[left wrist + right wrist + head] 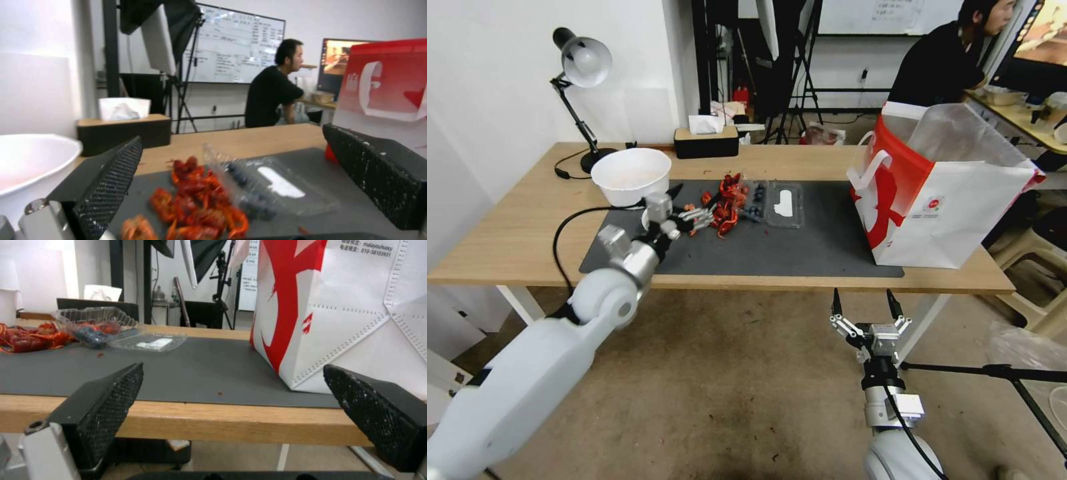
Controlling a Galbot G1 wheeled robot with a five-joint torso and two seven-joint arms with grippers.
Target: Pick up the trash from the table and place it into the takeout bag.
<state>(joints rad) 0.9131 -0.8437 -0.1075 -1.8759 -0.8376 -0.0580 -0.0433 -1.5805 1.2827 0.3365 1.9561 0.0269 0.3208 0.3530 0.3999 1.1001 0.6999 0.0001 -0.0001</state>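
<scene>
- My left gripper moves well above the dark mat, jaws spread wide and holding nothing, aimed at the red shell scraps.
- The trash lies mid-mat: the shell scraps heaped loose, with a clear clamshell tray touching their right side; the tray holds a few dark berries.
- A white bowl stands just beside the left gripper, on the lamp side.
- The takeout bag stands upright and open-mouthed on the table, well apart from the scraps.
- My right gripper waits in front of the table's front edge, jaws wide, empty.
- Risk, in my judgement: the scraps are loose, so a pinch may lift only part and drop pieces on the way over.
- Risk: closing could catch the tray lip or nudge the bowl.
- Risk: the bag's plastic lining and handles may snag a low approach.
</scene>
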